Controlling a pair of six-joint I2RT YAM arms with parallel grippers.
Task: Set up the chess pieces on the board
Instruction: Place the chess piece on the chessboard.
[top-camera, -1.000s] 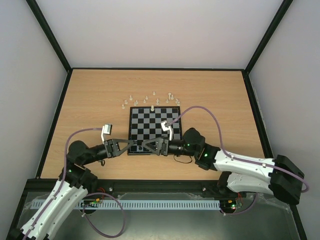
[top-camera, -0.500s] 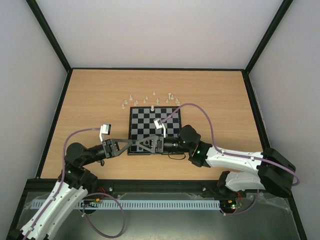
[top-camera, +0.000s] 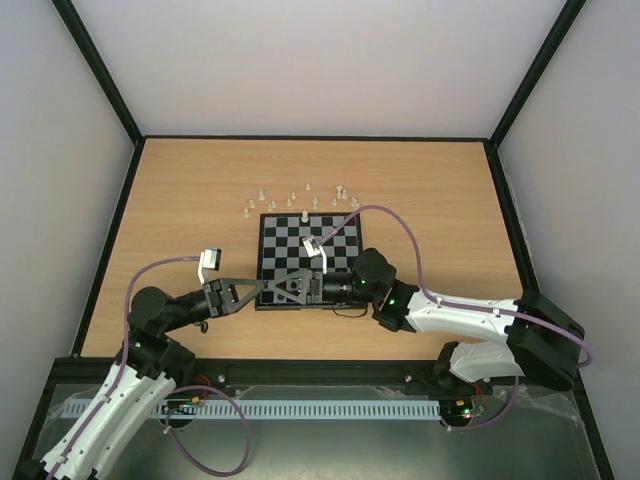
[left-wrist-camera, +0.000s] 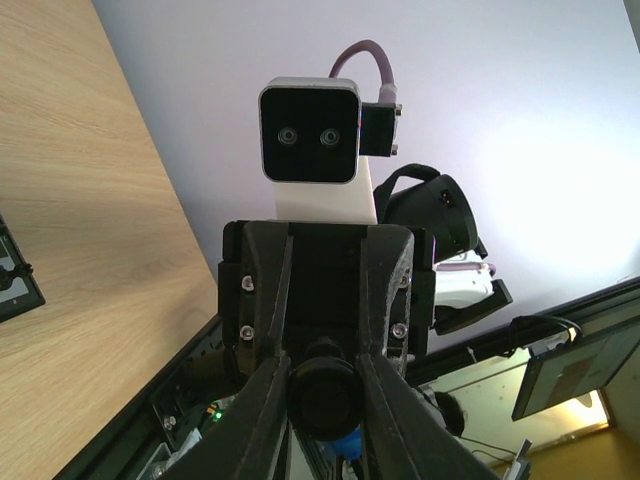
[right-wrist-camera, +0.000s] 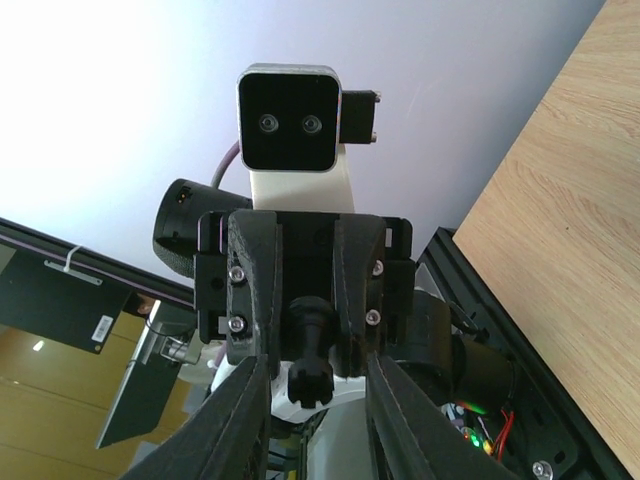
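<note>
The board (top-camera: 318, 252) lies mid-table. A cream chess piece (top-camera: 304, 216) stands on its far edge, and several pale chess pieces (top-camera: 300, 196) are scattered just beyond it. My two grippers meet tip to tip over the board's near left corner. The left gripper (top-camera: 262, 287) (left-wrist-camera: 320, 385) is shut on a black chess piece (left-wrist-camera: 325, 400), whose round base faces its camera. The right gripper (top-camera: 284, 290) (right-wrist-camera: 318, 385) is open, its fingers (right-wrist-camera: 240, 420) on either side of that black piece's crowned top (right-wrist-camera: 312, 372) with a gap on each side.
Black frame rails border the wooden table (top-camera: 430, 200). Purple cables (top-camera: 400, 225) loop over both arms near the board's near edge. The arm bases and a cable tray (top-camera: 300, 408) lie along the near side.
The right gripper has slid left along the board's near edge to meet the left gripper, and its fingers have narrowed around the black piece. The left arm has barely moved.
</note>
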